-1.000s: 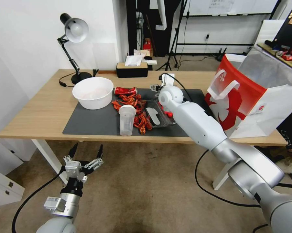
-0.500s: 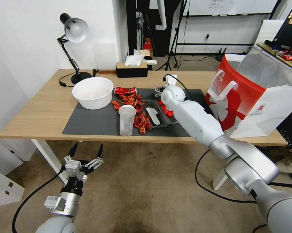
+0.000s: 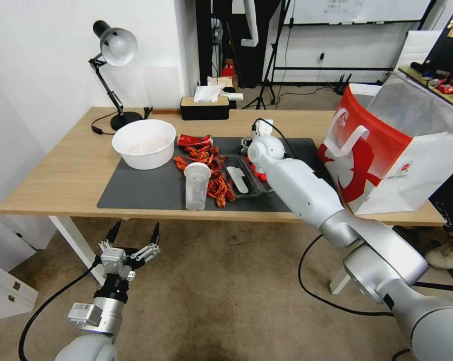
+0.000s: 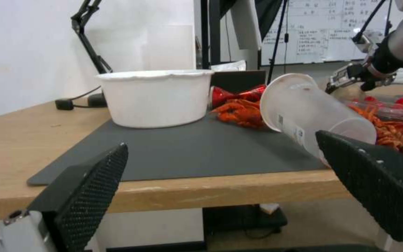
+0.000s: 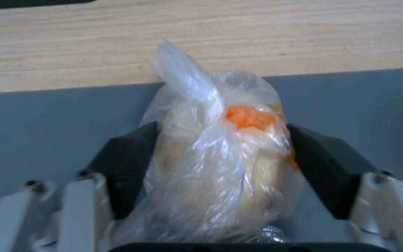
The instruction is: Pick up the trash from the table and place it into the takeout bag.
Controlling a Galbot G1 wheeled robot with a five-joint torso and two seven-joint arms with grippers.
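The left gripper [image 3: 132, 235] hangs parked below the front edge of the worktop [image 3: 60, 180], jaws spread and empty; on the dark mat [image 3: 146, 190] the clear plastic cup [image 3: 196, 185] stands nearest, with red crayfish shells [image 3: 213, 173] and a crushed red drink can [image 3: 193, 141] behind it, a large white bowl [image 3: 144, 143] to its left and a clear tray of tomatoes [image 3: 246, 178] to its right; beyond the tray, toward the mat's far edge, the right gripper [image 5: 220, 164] is closing its jaws on the small clear food bag [image 5: 220, 154], pads on either flank of the soft bundle, the knotted top poking free; the takeout bag [image 3: 382, 160] stands open at the right end. To do this well, I judge the squeeze should be firm but gentle, since thin film slips and tears; lift straight up, clear the tray, and carry high enough to pass the tall rim.
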